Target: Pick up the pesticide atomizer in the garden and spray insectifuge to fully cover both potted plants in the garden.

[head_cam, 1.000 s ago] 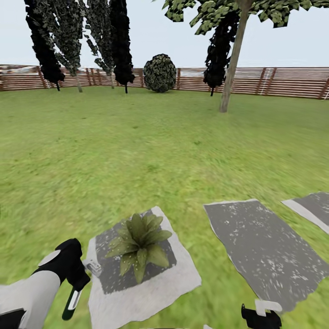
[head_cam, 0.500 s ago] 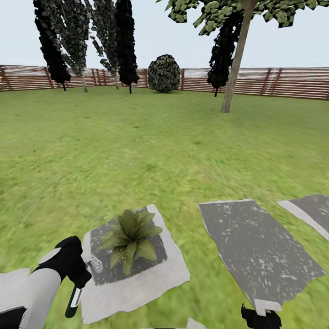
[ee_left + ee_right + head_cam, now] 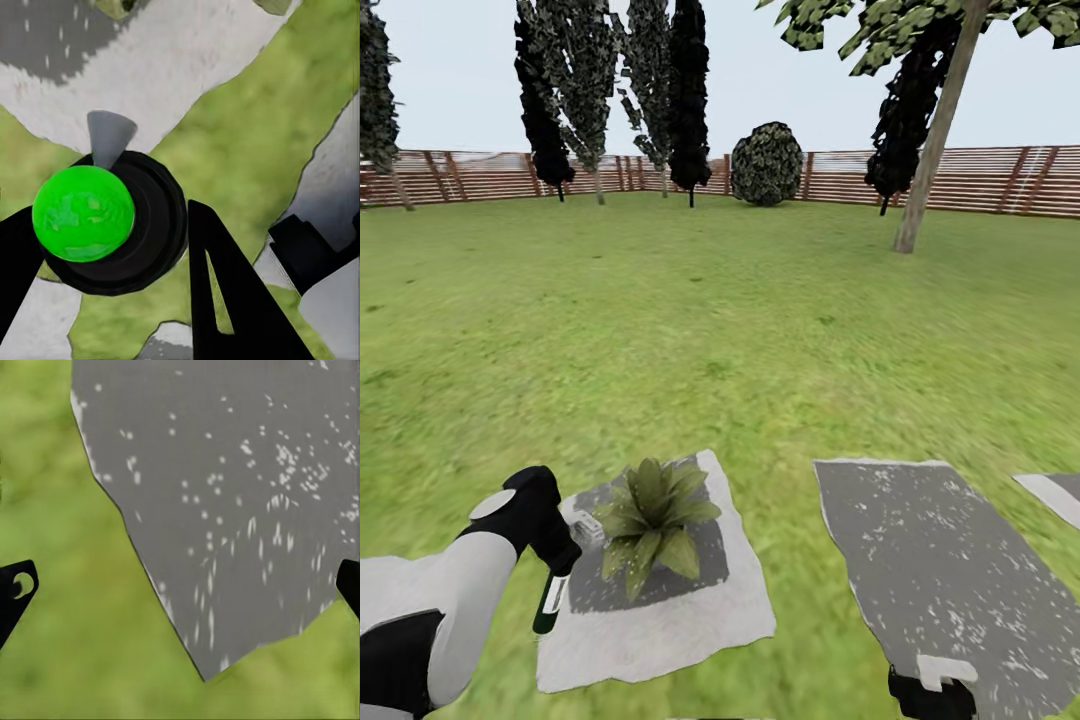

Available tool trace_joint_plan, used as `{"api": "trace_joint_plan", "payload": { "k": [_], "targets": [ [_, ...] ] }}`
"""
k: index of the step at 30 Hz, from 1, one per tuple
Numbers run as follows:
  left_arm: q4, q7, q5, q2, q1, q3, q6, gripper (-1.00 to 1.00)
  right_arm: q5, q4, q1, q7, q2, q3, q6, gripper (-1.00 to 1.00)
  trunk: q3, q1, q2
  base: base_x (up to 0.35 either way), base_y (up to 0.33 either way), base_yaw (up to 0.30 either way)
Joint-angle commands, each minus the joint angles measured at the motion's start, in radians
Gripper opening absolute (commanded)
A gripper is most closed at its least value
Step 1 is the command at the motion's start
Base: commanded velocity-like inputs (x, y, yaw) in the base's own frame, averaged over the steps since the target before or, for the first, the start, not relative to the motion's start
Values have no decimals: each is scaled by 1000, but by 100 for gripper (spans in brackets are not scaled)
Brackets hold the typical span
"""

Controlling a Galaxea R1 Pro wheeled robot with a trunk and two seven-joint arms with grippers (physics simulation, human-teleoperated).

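My left gripper jaws grasp the pesticide atomizer, long axis hanging down; the potted plant sits just right. Right gripper jaws released.

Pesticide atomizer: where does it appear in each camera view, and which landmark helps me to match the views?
Head view: the pesticide atomizer hangs from the left gripper, lower left, beside the potted plant.
Left wrist view: its black round body between the fingers.
Right wrist view: lawn and another grey stone.
Shared landmark: the pale stepping stone under the plant.
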Motion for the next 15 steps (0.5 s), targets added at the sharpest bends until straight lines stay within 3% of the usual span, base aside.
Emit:
{"api": "trace_joint_plan", "payload": {
  "k": [1,3,5,15],
  "targets": [
    [-1,-18,-10,-3,-1,-7,8,-100,11,1,-1,-3,0,-7,-3,100,-1,0,0,244,-236,276],
    [-3,-90,-12,-4,-2,-63,9,-100,11,1,-1,-3,-1,-7,-3,100,-1,0,0,220,-252,91],
    [-4,-115,-12,-3,-1,-90,9,-100,11,3,-1,-3,-3,-7,-3,100,-1,0,0,147,-286,18],
    [-4,-118,-12,6,-1,-92,12,-100,11,3,-1,-3,-3,-7,-3,100,-1,0,0,97,-304,5]
  ]
}}
